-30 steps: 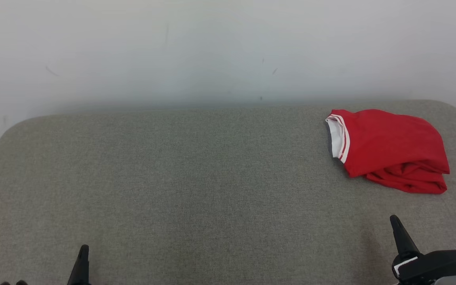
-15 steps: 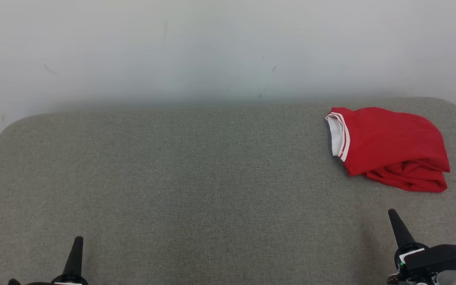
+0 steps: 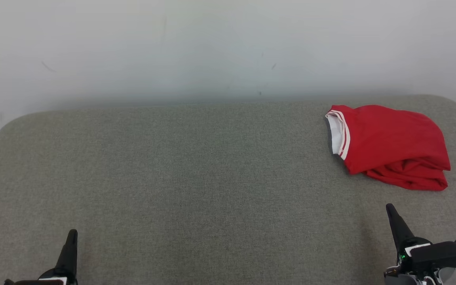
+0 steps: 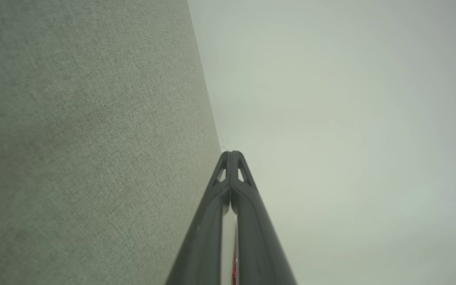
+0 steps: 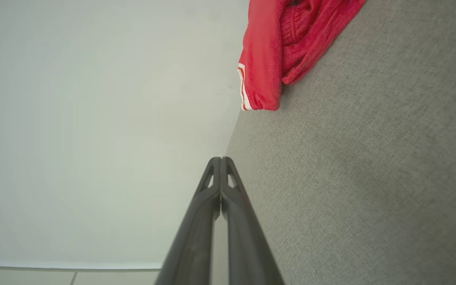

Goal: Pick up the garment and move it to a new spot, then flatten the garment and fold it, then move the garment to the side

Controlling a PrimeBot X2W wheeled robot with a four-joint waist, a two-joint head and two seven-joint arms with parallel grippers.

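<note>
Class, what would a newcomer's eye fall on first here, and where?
The bunched red fabric garment with a white striped band stands out at the far right of the grey textile surface. The left gripper and the right gripper, dark and shut, point up from the near corners.

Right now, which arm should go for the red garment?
Right. The red garment lies on the far right of the grey surface, just ahead of the right gripper. The left gripper sits at the opposite side. Both are shut, so open first.

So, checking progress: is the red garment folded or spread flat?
Folded over, loosely: the red fabric garment lies doubled, layered edges showing.
</note>
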